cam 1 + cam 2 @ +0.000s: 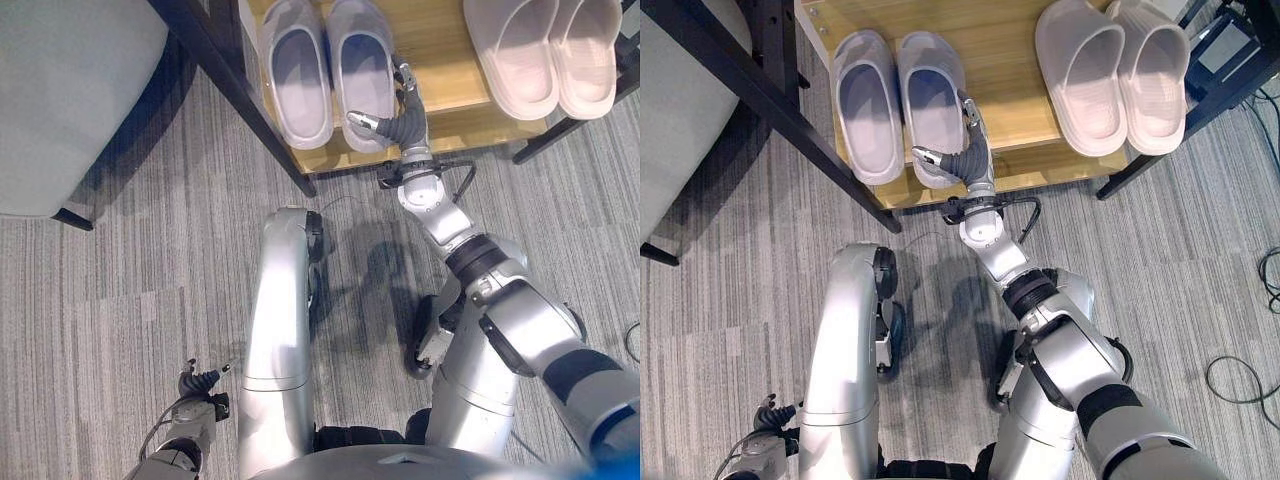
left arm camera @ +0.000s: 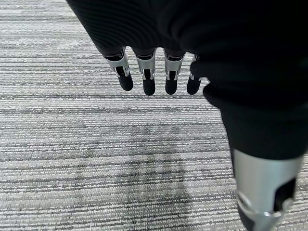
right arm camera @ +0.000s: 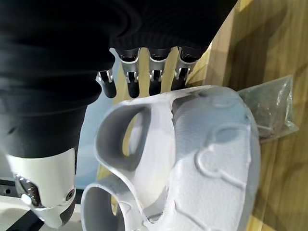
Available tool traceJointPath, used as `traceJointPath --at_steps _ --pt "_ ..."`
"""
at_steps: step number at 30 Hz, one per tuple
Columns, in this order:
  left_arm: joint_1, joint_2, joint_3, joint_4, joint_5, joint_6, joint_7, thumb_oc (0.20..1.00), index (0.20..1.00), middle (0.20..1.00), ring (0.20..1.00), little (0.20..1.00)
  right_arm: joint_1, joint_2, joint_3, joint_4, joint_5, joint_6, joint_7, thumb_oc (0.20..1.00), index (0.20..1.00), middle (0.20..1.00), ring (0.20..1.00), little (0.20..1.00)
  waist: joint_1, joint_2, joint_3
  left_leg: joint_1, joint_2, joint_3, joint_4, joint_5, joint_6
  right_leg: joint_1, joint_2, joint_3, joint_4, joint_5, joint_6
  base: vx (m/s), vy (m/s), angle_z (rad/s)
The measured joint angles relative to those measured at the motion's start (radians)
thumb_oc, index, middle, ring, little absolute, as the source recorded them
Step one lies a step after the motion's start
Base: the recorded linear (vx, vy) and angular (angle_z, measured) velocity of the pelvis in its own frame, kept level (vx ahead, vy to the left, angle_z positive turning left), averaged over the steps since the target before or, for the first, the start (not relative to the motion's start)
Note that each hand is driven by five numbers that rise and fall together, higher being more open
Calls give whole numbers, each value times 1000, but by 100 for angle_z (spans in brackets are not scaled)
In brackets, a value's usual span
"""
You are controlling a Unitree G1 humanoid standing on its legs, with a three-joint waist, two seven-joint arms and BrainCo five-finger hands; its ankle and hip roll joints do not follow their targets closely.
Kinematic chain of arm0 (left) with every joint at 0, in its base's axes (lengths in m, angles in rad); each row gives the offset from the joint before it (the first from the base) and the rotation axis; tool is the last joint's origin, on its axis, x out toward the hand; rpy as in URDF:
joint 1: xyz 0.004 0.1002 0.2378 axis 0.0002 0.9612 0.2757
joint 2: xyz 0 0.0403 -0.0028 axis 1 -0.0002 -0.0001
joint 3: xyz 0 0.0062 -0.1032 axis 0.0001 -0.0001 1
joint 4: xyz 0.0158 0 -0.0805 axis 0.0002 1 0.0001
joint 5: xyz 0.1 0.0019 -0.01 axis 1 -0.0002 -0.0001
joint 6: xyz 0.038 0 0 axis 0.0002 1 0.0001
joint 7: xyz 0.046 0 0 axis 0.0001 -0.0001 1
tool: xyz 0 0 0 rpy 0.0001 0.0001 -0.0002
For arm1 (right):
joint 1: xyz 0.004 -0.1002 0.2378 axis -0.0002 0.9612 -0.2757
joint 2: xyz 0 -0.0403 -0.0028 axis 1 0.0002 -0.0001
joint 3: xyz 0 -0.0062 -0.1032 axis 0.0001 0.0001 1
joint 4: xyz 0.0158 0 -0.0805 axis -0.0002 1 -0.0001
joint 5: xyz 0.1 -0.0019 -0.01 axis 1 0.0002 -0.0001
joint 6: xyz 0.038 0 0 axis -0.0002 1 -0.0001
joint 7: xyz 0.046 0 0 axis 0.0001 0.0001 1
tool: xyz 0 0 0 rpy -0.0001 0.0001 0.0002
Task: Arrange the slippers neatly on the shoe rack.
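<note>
A pair of pale lavender-grey rubber slippers point(image 1: 902, 105) sits side by side on the left part of the light wooden shoe rack shelf point(image 1: 1010, 70), toes pointing away. The right hand point(image 1: 965, 150) rests against the right slipper of that pair point(image 1: 362, 75) — fingers extended along its outer side, thumb point(image 1: 927, 155) spread across its heel. A pair of pinkish-white rubber slippers point(image 1: 1110, 70) lies further right on the same shelf. The left hand point(image 2: 154, 79) hangs low near the striped grey carpet point(image 1: 140, 290), fingers straight — holding nothing.
</note>
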Motion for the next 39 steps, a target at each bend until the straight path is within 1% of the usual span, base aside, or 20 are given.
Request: traceJointPath --at_steps 4,6,8,11,13,15,18,19,20,21,22,23,24,25,27,28,30,32,35,39 --pt "-2 -13 17 14 -2 3 0 1000 1000 1000 1000 1000 36 -59 -51 -55 -39 30 -17 1000 1000 1000 1000 1000 -4 3 2 5 -5 0 2 0 0 12 -1 1 0 -3 7 -5 1 1" --pt "-3 -25 43 9 -4 4 0 1000 1000 1000 1000 1000 73 -107 -84 -165 -68 37 -46 1000 1000 1000 1000 1000 -17 2 3 5 -5 -1 4 0 0 13 0 1 -1 -3 7 -2 33 -1" --pt "-53 -29 68 -25 -12 21 3 1000 1000 1000 1000 1000 206 -141 -150 -416 -137 44 -59 1000 1000 1000 1000 1000 -35 -6 7 22 -5 -4 3 -7 -6 29 1 -3 -6 -4 9 -13 45 -6" --pt "-146 -35 113 -83 -10 17 17 1000 1000 1000 1000 1000 458 -128 -196 -600 -196 42 -61 1000 1000 1000 1000 1000 -87 -14 9 38 8 -4 -3 -16 -7 48 14 -8 -26 -5 12 -47 63 -14" --pt "-180 -37 128 -114 -11 18 28 1000 1000 1000 1000 1000 622 -45 -222 -638 -150 35 -26 1000 1000 1000 1000 1000 -119 -14 9 60 21 0 -41 -18 4 64 14 -21 -71 -2 14 -148 119 -20" --pt "-230 -40 152 -131 -14 19 41 1000 1000 1000 1000 1000 695 -58 -186 -634 -110 32 3 1000 1000 1000 1000 1000 -121 -12 7 105 38 8 -190 12 12 103 7 -72 -229 53 -8 -233 104 -22" --pt "-325 -32 157 -306 -15 -11 74 1000 1000 1000 1000 1000 761 -185 -151 -720 -127 2 49 1000 1000 1000 1000 1000 -107 -12 3 217 26 24 -625 194 9 236 -11 -174 -647 211 -13 -88 19 15" --pt "-302 -11 163 -323 -6 -28 93 1000 1000 1000 1000 1000 795 -183 -176 -731 -143 -13 52 1000 1000 1000 1000 1000 -103 -23 -13 290 21 22 -704 211 10 307 -4 -186 -721 222 -19 -74 50 11" --pt "-224 -1 158 -380 -5 -32 111 1000 1000 1000 1000 1000 856 -184 -227 -760 -155 -30 52 1000 1000 1000 1000 1000 -103 -7 -99 299 19 15 -754 212 7 327 -6 -209 -778 223 -22 -57 50 3" --pt "-197 -3 154 -413 -3 -35 113 1000 1000 1000 1000 1000 874 -187 -260 -758 -156 -34 49 1000 1000 1000 1000 1000 -104 5 -127 303 16 6 -774 214 3 339 -9 -221 -802 225 -22 -30 47 25" --pt "-137 -49 153 -511 -3 -51 122 1000 1000 1000 1000 1000 950 -153 -355 -712 -184 -37 32 1000 1000 1000 1000 1000 -108 40 -242 269 7 -27 -869 248 -8 343 -22 -283 -909 248 -23 -135 -13 27" --pt "-95 -75 154 -530 -3 -54 124 1000 1000 1000 1000 1000 998 -137 -372 -677 -184 -35 20 1000 1000 1000 1000 1000 -106 32 -306 274 5 -31 -938 279 -14 356 -19 -302 -982 280 -15 -165 -16 27" --pt "-54 -96 147 -499 -2 -61 121 1000 1000 1000 1000 1000 1053 -136 -390 -630 -193 -44 13 1000 1000 1000 1000 1000 -111 41 -371 282 10 -41 -996 310 -6 389 -17 -345 -1058 307 -22 -207 -37 11" --pt "-45 -103 153 -447 -2 -58 113 1000 1000 1000 1000 1000 1066 -137 -409 -556 -195 -44 9 1000 1000 1000 1000 1000 -115 47 -384 318 16 -49 -1052 337 -4 449 -14 -384 -1134 330 -21 -128 -34 11" --pt "24 -106 146 -329 0 -48 110 1000 1000 1000 1000 1000 1065 -137 -405 -436 -193 -38 -15 1000 1000 1000 1000 1000 -130 31 -397 497 17 -29 -1216 370 -12 608 2 -389 -1295 390 -3 -135 -43 -4" --pt "46 -101 142 -301 6 -44 108 1000 1000 1000 1000 1000 1057 -134 -401 -379 -193 -54 -18 1000 1000 1000 1000 1000 -139 31 -407 536 17 -15 -1249 376 -2 647 0 -390 -1333 394 2 -129 -23 -12" --pt "44 -89 127 -200 74 -27 84 1000 1000 1000 1000 1000 1065 -92 -399 -156 -149 -37 13 1000 1000 1000 1000 1000 -144 24 -413 686 13 11 -1412 439 7 783 16 -389 -1497 466 20 -37 -31 -14" --pt "62 -113 111 -130 115 -6 59 1000 1000 1000 1000 1000 1109 -72 -394 -102 -122 -36 31 1000 1000 1000 1000 1000 -153 24 -416 833 14 42 -1556 479 22 916 31 -386 -1638 515 32 70 -69 -21" --pt "108 -125 118 -51 168 12 27 1000 1000 1000 1000 1000 1105 -71 -389 56 -118 -25 60 1000 1000 1000 1000 1000 -139 18 -430 1081 11 67 -1794 569 12 1141 40 -422 -1840 583 50 110 -134 -5" --pt "200 -132 116 4 198 37 12 1000 1000 1000 1000 1000 1095 -85 -382 187 -149 -9 91 1000 1000 1000 1000 1000 -115 49 -501 1325 19 76 -2107 711 -2 1341 90 -456 -2065 664 45 16 -152 2"
